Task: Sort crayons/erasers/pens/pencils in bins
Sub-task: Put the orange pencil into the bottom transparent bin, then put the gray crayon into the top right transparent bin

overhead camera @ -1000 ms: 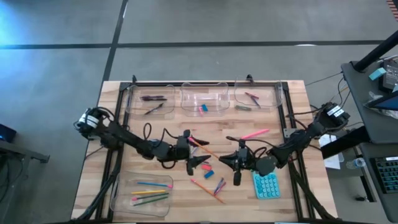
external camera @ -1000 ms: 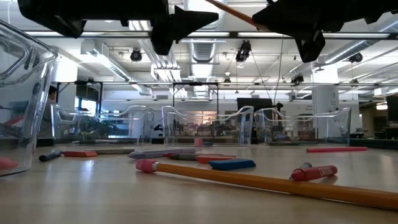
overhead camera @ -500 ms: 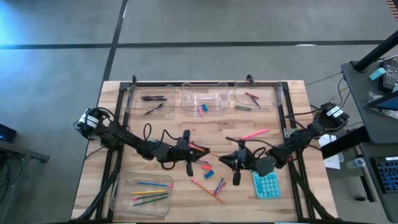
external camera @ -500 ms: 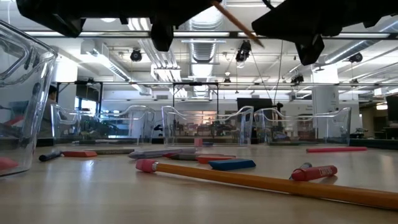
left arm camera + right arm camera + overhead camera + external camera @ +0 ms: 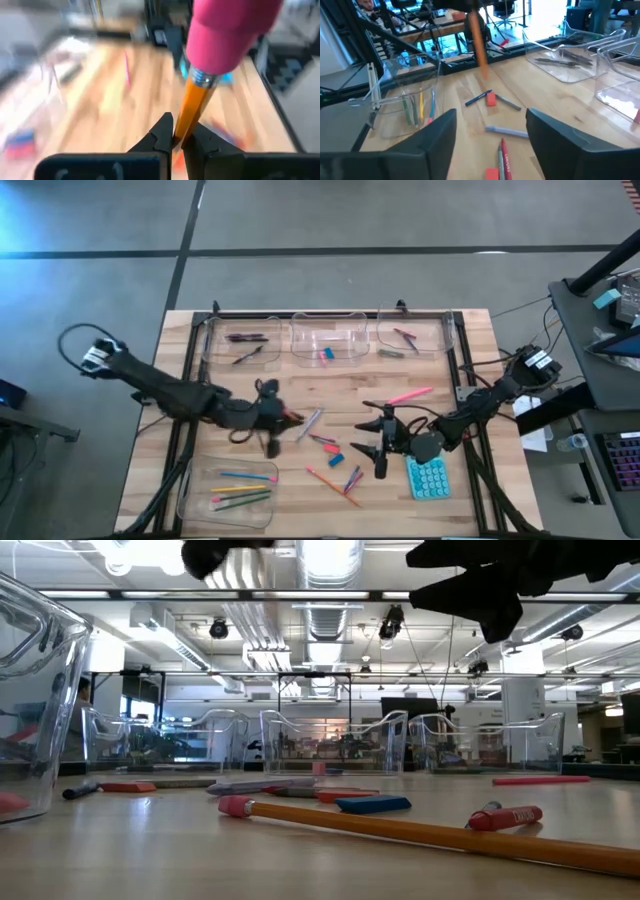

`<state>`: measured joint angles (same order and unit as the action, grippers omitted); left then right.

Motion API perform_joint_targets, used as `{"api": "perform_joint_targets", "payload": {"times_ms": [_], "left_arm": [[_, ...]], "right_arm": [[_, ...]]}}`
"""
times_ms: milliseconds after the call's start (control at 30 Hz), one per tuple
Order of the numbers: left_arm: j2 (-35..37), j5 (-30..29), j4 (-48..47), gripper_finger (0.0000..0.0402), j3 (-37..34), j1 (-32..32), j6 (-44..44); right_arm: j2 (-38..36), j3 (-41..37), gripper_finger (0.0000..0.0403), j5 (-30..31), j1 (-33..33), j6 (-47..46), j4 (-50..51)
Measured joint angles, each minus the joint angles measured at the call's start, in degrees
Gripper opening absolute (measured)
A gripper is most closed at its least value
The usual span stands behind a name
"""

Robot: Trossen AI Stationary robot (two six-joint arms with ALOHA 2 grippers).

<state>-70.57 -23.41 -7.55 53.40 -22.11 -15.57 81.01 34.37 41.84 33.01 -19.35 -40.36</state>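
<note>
Left wrist view: left gripper (image 5: 177, 142) jaws pinch an orange pencil (image 5: 192, 107); right gripper (image 5: 379, 452) jaws stand wide above the worktop (image 5: 440, 395).

I count four bins (image 5: 345, 330) on the tabletop (image 5: 470, 380), three in a row along one edge and one alone near the opposite corner. In the row I see two pens (image 5: 246, 338) in the first, two erasers (image 5: 325, 354) in the middle one and two crayons (image 5: 404, 337) in the third, while the lone bin holds about four pencils (image 5: 240, 489) that overlap too much for a sure count. Loose on the wood I make out one pink pencil (image 5: 408, 395), one orange pencil (image 5: 328, 483), one blue eraser (image 5: 336, 458) and one teal calculator (image 5: 427, 477), and my left hand (image 5: 177, 142) pinches one more pencil (image 5: 192, 107).
</note>
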Motion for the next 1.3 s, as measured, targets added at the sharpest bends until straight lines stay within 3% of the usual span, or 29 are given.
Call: {"api": "perform_joint_targets", "payload": {"times_ms": [133,300,433,533,733,933,1133,1200,1300], "left_arm": [[1.7,2.4,-27.5,0.0006,9.9,-6.8,-9.7],[-3.7,6.5,-48.5,0.0006,19.7,-18.7,-21.5],[-9.3,7.2,-53.4,0.0006,23.3,-26.7,-26.3],[-13.4,11.9,-53.1,0.0008,23.5,-28.9,-28.9],[-19.7,24.1,-53.3,0.0040,22.6,-29.1,-32.2],[-20.8,25.5,-53.4,0.0073,22.3,-27.5,-32.1],[-19.4,20.2,-53.5,0.0122,22.9,-26.4,-29.2],[-18.5,13.6,-53.0,0.0138,23.3,-26.2,-27.4],[-16.3,-3.1,-47.5,0.0150,22.3,-26.4,-22.0]], "right_arm": [[0.0,0.0,0.0250,0.0,0.0,0.0,0.2],[0.0,0.0,0.0252,0.0,0.0,-0.1,0.2],[0.0,0.0,0.0249,0.0,0.0,-0.1,0.3],[0.0,0.0,0.0249,0.0,0.0,-0.1,0.2],[0.0,0.0,0.0249,0.1,0.0,-0.1,0.3],[0.0,0.0,0.0247,0.1,0.0,-0.1,0.5],[0.0,0.0,0.0248,0.1,0.0,-0.1,1.2],[0.0,0.0,0.0247,0.1,0.0,-0.1,1.1],[0.0,0.0,0.0247,0.1,0.0,-0.1,1.2]]}}
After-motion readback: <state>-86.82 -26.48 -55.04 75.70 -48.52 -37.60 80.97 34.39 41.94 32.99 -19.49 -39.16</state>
